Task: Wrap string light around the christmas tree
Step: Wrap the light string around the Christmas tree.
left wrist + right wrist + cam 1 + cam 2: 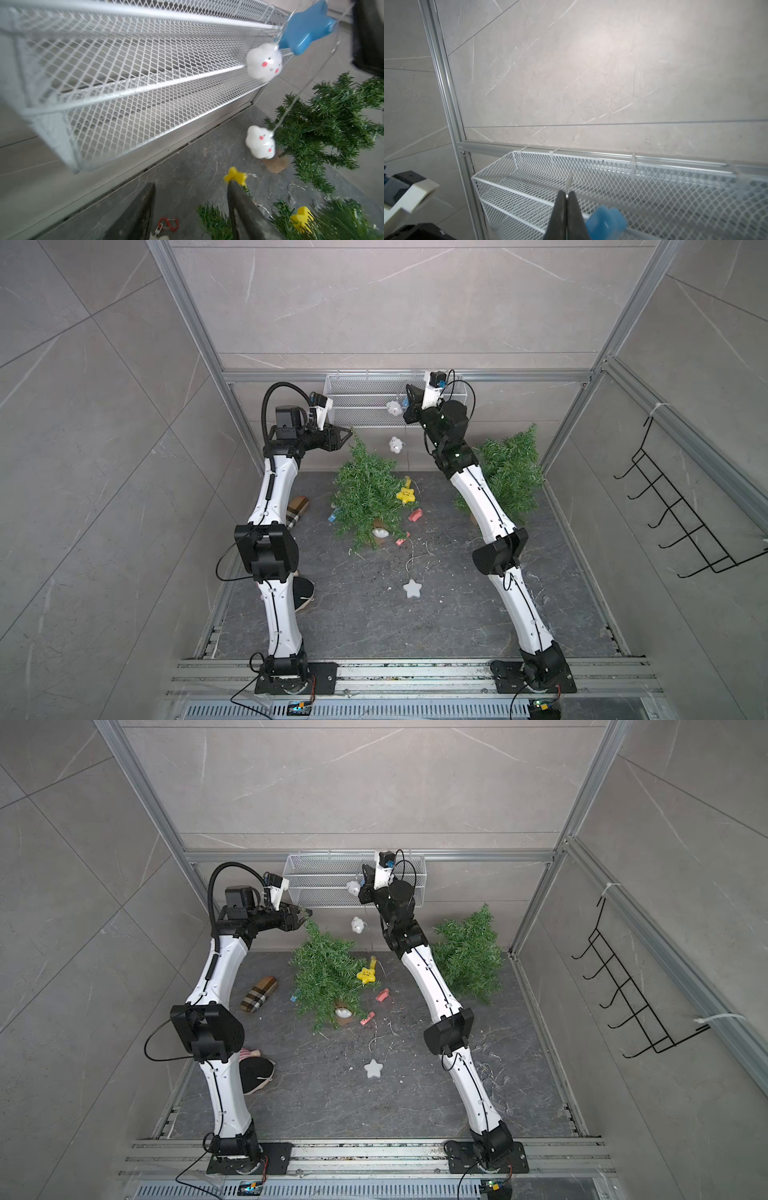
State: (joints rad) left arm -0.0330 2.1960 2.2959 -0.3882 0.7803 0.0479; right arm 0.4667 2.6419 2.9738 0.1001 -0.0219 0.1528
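Though the cloud-and-star wire string light point(396, 444) drapes the small green christmas tree point(365, 493) near the table's point(457, 614) back edge, wrapping seems far from finished. The right gripper point(566, 194) pinches the wire aloft, and the left gripper point(191, 187) gapes empty at the treetop.

A small green artificial Christmas tree point(368, 493) stands on its brown base on the dark stone floor point(457, 614). The string light point(410, 564), a thin silver wire with plastic lamps, runs from a white star point(412, 588) lying on the floor, past a yellow star point(406, 494) against the branches. It rises through two hanging white clouds point(396, 444) to a blue star point(606, 220), with the wire pinched in the right gripper point(566, 196).
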